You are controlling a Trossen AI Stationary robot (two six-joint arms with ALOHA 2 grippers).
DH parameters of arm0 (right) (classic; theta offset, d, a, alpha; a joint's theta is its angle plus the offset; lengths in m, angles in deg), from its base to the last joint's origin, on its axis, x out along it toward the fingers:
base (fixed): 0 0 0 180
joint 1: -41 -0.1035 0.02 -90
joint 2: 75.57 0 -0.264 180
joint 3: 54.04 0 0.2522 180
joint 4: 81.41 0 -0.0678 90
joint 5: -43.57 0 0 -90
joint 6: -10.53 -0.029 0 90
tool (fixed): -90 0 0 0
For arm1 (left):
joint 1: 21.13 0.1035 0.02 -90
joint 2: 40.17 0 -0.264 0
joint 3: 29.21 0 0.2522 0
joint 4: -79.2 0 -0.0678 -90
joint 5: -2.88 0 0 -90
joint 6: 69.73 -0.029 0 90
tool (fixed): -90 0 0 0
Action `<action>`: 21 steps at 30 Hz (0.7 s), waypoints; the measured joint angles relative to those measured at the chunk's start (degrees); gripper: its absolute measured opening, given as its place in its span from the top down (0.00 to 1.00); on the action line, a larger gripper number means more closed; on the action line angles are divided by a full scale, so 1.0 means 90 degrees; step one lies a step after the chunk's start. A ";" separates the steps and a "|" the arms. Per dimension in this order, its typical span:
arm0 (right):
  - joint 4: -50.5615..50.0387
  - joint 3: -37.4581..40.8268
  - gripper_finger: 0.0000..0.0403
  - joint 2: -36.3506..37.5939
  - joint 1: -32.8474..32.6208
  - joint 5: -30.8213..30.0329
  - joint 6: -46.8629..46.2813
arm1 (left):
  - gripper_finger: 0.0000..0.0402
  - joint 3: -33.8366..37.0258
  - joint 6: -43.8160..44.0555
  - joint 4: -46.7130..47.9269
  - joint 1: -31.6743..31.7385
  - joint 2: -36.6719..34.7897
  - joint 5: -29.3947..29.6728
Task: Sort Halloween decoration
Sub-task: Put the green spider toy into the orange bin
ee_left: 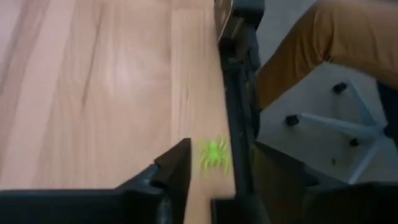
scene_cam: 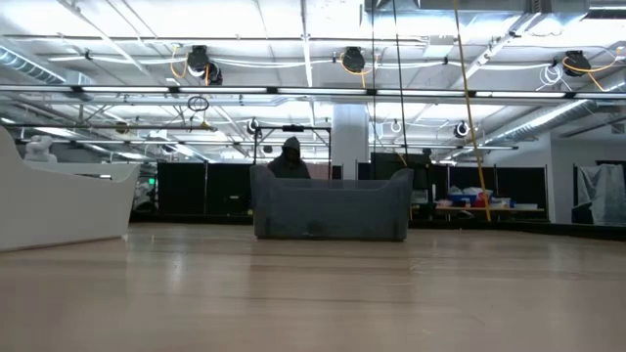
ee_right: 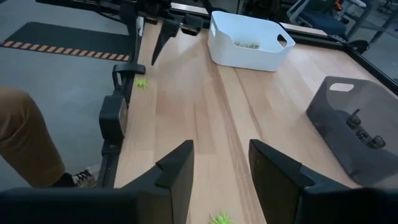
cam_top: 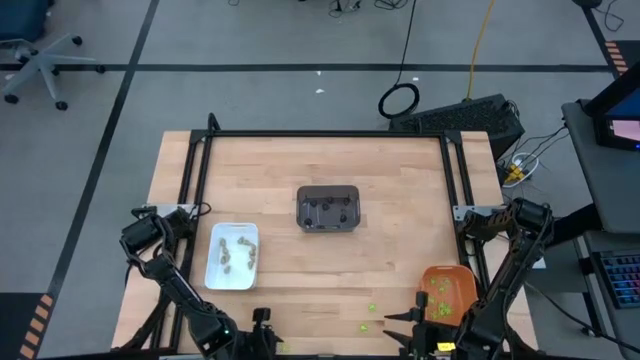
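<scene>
Robotics lab, taped floor (cam_top: 120, 90), ceiling cable trusses (scene_cam: 313, 90), office chair (cam_top: 40, 65)

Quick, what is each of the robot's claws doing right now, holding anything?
Left gripper: open, holding nothing; a lime-green spider lies on the table between its fingers.
Right gripper: open, holding nothing.

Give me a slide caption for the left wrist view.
Left gripper open over a lime-green spider at the table's edge.
</scene>
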 joint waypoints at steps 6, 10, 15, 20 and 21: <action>0.0045 -0.0002 0.65 0.0000 0.0057 0.0015 0.0041 | 0.50 -0.0002 -0.0011 -0.0531 0.0099 0.0315 -0.0046; 0.0137 0.0000 0.65 0.0000 0.0057 0.0019 0.0225 | 0.49 -0.0002 0.0007 -0.0670 0.0111 0.0527 -0.0134; 0.0164 0.0000 0.65 0.0000 0.0065 0.0017 0.0373 | 0.49 -0.0002 -0.0021 -0.0632 0.0186 0.0591 -0.0071; 0.0161 0.0000 0.65 0.0000 0.0096 0.0001 0.0502 | 0.49 -0.0005 -0.0034 0.0005 0.0370 0.0591 0.0015; 0.0161 0.0000 0.65 0.0000 0.0103 -0.0002 0.0516 | 0.49 -0.0009 -0.0038 0.0107 0.0400 0.0591 0.0015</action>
